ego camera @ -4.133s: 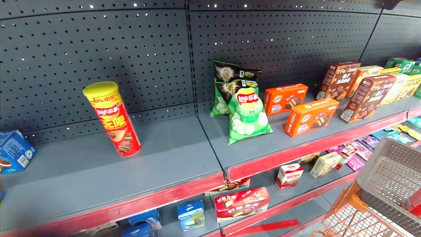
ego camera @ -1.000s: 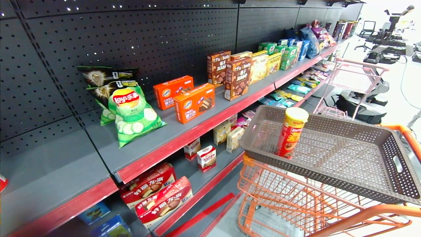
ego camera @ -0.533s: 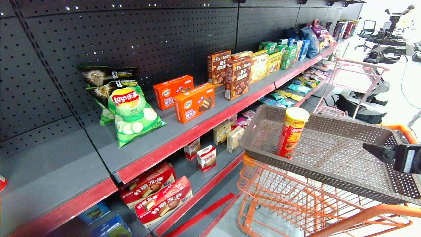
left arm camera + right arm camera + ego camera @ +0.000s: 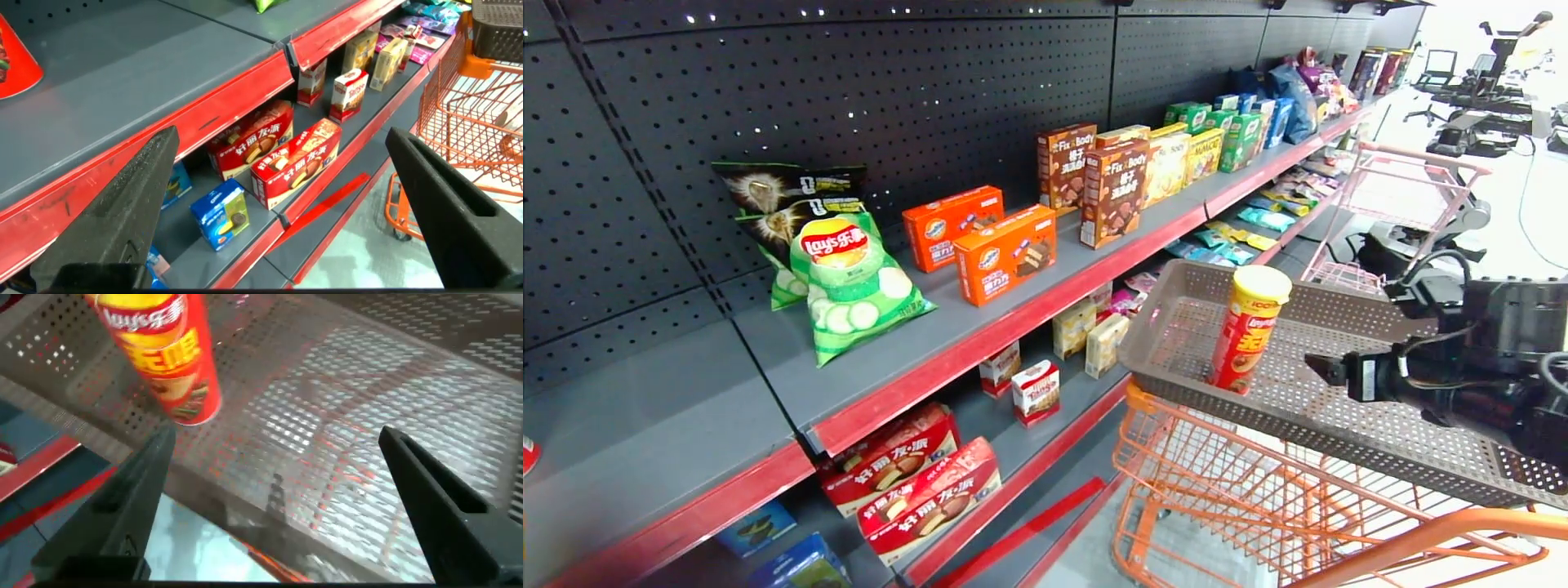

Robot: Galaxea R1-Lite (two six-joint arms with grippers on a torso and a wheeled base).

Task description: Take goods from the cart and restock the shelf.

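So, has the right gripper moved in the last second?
Yes. The right gripper has come leftward over the grey basket, toward the chips can standing in it.

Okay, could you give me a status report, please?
Left tool open, by the shelf. Right tool open over basket, near upright chip can. Nothing in between.

The right gripper is seen extended from the near right, jaws spread wide, the left gripper likewise held parted.
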